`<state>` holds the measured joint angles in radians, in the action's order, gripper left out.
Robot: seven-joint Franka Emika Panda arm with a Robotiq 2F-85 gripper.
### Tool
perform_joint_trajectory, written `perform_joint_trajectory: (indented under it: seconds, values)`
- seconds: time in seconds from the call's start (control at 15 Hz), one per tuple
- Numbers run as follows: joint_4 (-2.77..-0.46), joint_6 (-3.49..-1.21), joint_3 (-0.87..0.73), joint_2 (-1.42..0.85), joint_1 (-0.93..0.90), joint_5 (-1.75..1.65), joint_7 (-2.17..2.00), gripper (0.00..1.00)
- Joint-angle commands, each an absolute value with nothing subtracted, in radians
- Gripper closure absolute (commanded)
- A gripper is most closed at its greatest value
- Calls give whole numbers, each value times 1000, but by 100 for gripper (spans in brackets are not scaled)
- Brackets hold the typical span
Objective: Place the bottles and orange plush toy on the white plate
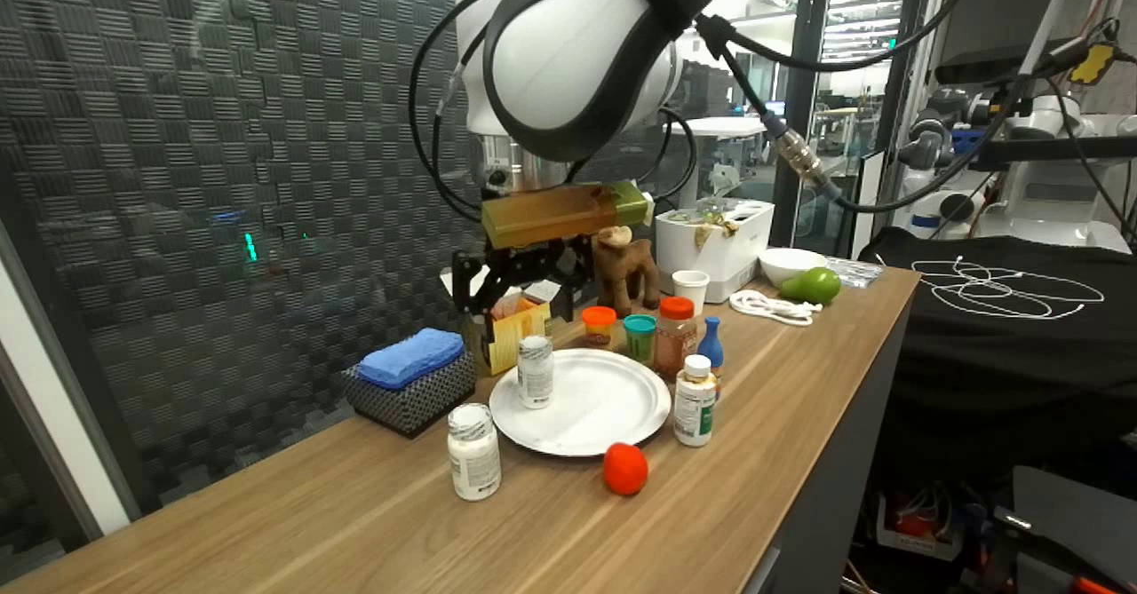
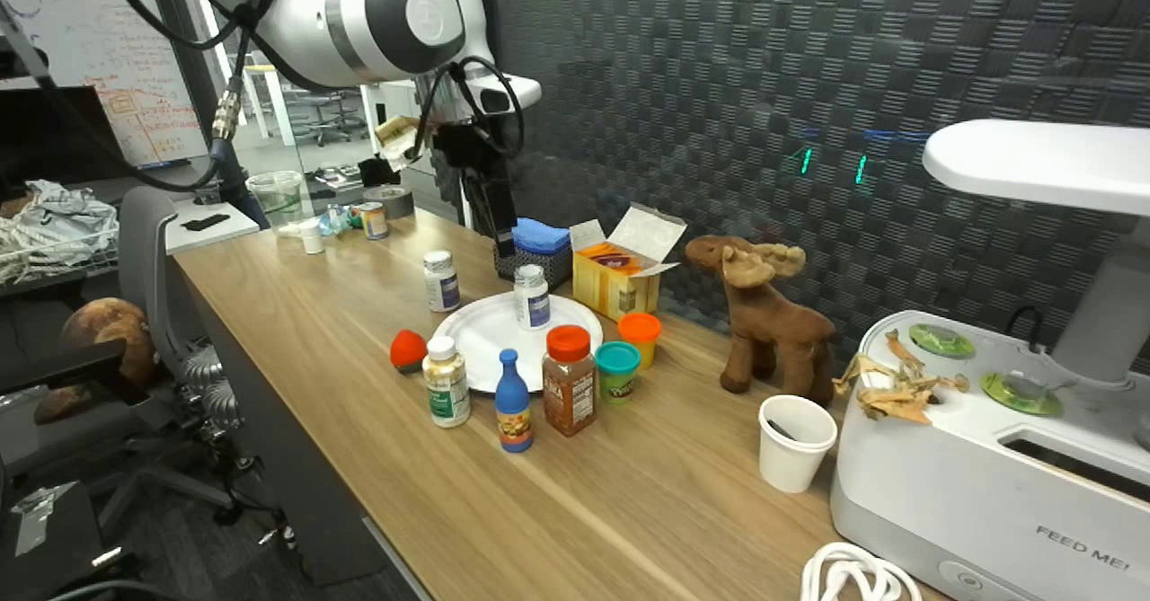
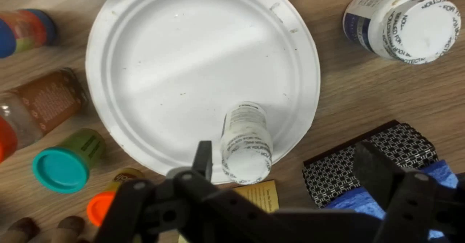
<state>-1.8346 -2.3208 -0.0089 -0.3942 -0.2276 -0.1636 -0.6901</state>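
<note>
Grpr (image 3: 286, 160) jaws wide apart, clear of wht btl (image 3: 247, 145) on plate (image 3: 196, 65)

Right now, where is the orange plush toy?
In an exterior view, the orange plush toy sits on the wooden tabletop, just in front of the white plate, left of the green-labelled bottle.

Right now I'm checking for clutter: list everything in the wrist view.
Plate: 1, white, upper centre
Pill bottles: 3, mostly white, on plate, upper right, top left
Narrow bottle: 1, mostly blue, left
Jar: 1, brown, left
Tubs: 2, teal and orange lids, lower left
Moose toy: 1, brown, bottom left
Carton: 1, yellow, bottom centre
Basket: 1, mostly black, lower right
Cloth: 1, blue, atop basket
Counter: 1, brown, underneath
Gripper: 1, black, open, along bottom
</note>
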Motion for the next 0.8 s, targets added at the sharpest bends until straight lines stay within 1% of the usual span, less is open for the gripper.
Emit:
perform_joint_trajectory:
  seconds: [0.0,0.33,0.73]
  values:
    - [-1876,-2287,-17,-329,-191,-149,-636,0]
    - [-1930,-2248,-28,-274,-155,-170,-571,0]
    - [-2028,-2199,-18,-153,-139,-198,-444,0]
